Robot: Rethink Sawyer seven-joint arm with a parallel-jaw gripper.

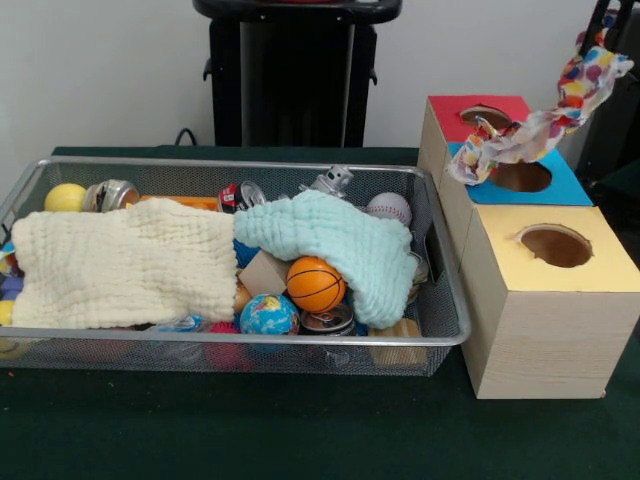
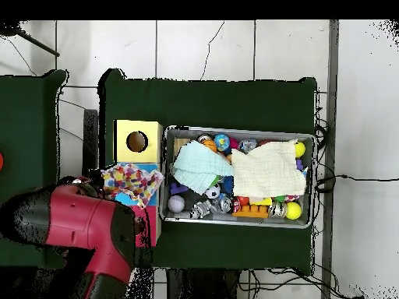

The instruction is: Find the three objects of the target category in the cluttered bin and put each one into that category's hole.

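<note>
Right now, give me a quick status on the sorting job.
Claw hidden, state unclear. Colourful cloth hanging over the blue hole. Two towels, cream and mint, cover much of the bin.

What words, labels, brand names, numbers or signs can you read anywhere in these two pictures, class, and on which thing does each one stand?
None can be read.
The tin cans in the wire bin carry labels, but they are too small and blurred to read.
The globe ball shows only map colours, no legible names.
The three-hole box and the patterned cloth carry no lettering.
</note>
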